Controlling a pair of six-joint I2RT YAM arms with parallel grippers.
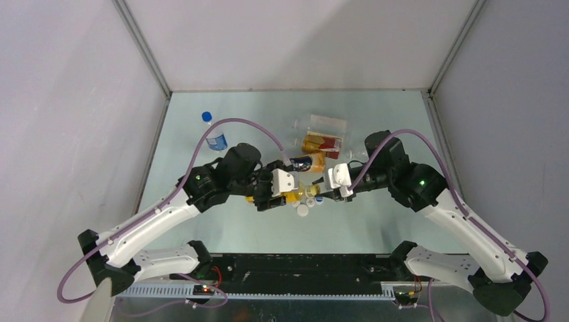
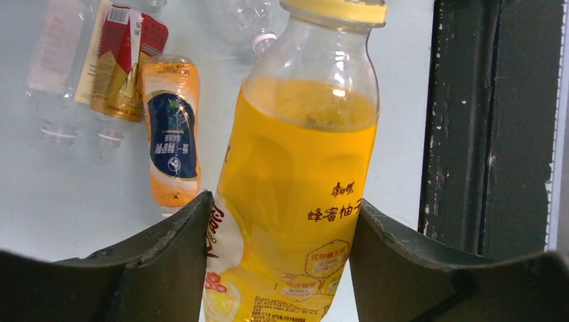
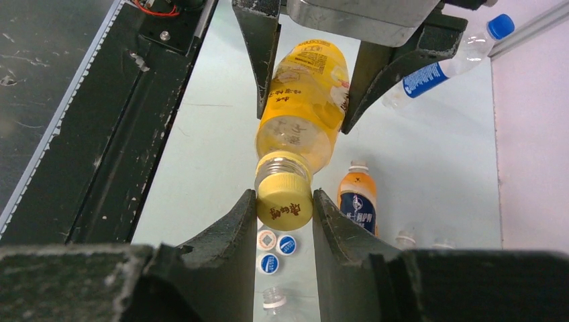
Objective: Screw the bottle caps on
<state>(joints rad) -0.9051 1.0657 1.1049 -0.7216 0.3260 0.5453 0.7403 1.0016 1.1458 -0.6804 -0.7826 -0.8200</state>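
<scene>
One orange-yellow plastic bottle (image 3: 302, 94) is held roughly level between both arms, over the pale green table (image 1: 376, 114). Left gripper (image 2: 282, 199) is clamped on its labelled body, one finger on each side. Right gripper (image 3: 284, 194) is pinched tight on one round yellow screw cap (image 3: 285, 206), which sits on that bottle's mouth. Neck rings show just behind the cap; can't tell how far it is wound on.

Bottles on the table, placed from the held bottle:
- one clear bottle with blue label and blue cap (image 1: 213, 134), well apart, far-left
- one orange bottle with dark-blue label (image 2: 171, 134), lying just beyond it
- one bottle with gold-and-red label (image 2: 121, 60), beyond that
- at least two plain clear bottles (image 2: 54, 67), furthest back, lying down

At least four small round loose caps (image 3: 268, 263) lie below the held bottle's cap end, bunched close together: some white, some blue-and-white.

Room: bare table runs from the near side of the held bottle up to the black rail (image 1: 302, 268) at the table edge. It is also bare left and right, out to the grey walls (image 1: 67, 100). The far side is crowded with the lying bottles.
</scene>
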